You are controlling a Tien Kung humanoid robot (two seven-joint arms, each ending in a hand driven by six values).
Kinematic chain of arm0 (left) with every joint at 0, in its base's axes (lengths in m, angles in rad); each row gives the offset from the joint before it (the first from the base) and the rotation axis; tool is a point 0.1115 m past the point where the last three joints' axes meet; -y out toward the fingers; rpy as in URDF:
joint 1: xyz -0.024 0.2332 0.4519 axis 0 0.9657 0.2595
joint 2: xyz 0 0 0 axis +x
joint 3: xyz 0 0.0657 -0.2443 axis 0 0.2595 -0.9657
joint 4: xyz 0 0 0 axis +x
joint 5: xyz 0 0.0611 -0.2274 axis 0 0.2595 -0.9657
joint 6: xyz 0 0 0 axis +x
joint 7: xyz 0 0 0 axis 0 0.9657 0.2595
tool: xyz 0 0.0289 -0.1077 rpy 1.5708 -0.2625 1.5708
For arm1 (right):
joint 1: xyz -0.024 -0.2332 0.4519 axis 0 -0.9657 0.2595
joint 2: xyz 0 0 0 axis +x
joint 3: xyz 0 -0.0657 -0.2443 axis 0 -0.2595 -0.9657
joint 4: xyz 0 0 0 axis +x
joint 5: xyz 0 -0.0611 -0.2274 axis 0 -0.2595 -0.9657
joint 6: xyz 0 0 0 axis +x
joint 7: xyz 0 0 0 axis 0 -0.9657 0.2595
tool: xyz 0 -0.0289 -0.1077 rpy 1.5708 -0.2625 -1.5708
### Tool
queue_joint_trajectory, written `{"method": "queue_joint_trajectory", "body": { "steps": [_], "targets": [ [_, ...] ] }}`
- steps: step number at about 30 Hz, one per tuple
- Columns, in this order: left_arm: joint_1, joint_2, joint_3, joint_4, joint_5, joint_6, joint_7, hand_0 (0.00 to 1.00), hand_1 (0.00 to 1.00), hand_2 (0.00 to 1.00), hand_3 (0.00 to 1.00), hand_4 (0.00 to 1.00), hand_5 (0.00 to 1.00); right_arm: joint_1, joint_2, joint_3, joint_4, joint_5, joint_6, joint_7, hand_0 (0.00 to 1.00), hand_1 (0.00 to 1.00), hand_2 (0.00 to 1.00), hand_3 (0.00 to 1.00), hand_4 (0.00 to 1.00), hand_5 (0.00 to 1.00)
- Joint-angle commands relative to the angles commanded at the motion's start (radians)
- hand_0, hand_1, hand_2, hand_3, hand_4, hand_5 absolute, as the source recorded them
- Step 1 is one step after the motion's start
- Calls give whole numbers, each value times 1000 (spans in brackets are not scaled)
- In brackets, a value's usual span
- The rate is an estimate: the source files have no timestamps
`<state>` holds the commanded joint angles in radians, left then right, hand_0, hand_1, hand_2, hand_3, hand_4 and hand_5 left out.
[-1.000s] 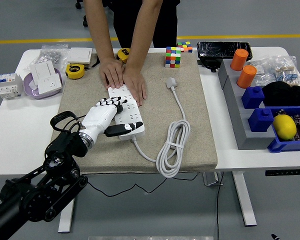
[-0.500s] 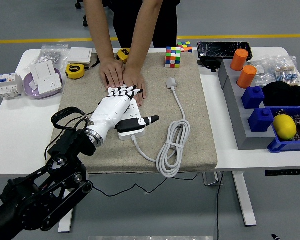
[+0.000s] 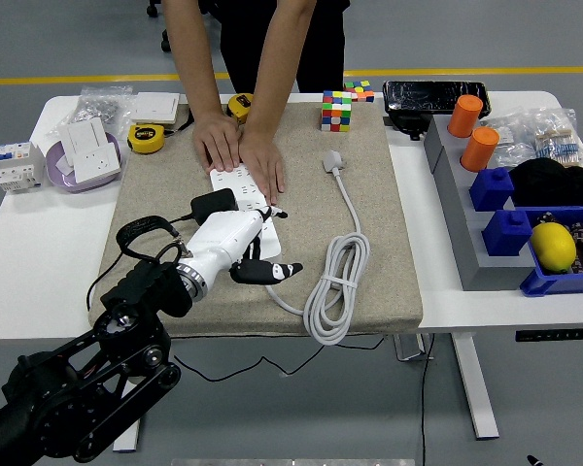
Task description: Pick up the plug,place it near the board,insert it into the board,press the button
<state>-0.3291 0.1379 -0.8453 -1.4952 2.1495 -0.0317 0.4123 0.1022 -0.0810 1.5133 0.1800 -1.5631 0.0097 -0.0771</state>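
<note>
Left hand (image 3: 235,243), centre-left of frame: fingers spread, holding nothing, shifted lower over the board (image 3: 235,183). Plug (image 3: 332,161) sat on the board, beside the hand. Person's hands (image 3: 241,148) pinned the board.

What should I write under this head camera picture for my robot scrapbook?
Robot's left hand rests on a white power strip that a person's hands hold flat on the mat.

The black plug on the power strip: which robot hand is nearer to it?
Left. The left robot hand lies just beside and below the black plug on the power strip. The right robot hand is not in view.
</note>
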Motion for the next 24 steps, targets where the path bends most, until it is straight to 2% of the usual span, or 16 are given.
{"method": "queue_joint_trajectory", "body": {
  "steps": [4, 5, 10, 11, 16, 24],
  "targets": [
    [-2, -3, 5, 16, 0, -6, -2, 161, 49, 146, 846, 625, 177, 0, 0, -1, 0, 0, 0, -1, 835, 751, 759, 791, 998, 950],
    [-2, -4, 5, 22, 2, -10, -2, 157, 49, 144, 863, 588, 2, 0, -1, -1, 0, 0, 0, -1, 836, 751, 759, 791, 998, 951],
    [-3, -7, 6, 51, 5, -33, 3, 157, 49, 144, 863, 588, 2, -1, 0, -2, 0, 0, 0, -1, 836, 751, 759, 791, 998, 951],
    [-3, -6, 7, 59, 1, -40, 6, 156, 49, 145, 867, 633, 2, -1, 0, -2, 0, 0, 0, -1, 835, 751, 759, 791, 998, 952],
    [-2, -5, 10, 80, -7, -61, 15, 156, 49, 145, 867, 633, 2, -2, 0, -1, 0, 0, 0, -2, 835, 751, 759, 791, 998, 952],
    [-8, -1, 0, 93, 0, -62, 13, 158, 51, 146, 868, 629, 2, 1, 0, -1, 0, 5, -1, -1, 835, 751, 759, 790, 998, 954]
  ]
}}
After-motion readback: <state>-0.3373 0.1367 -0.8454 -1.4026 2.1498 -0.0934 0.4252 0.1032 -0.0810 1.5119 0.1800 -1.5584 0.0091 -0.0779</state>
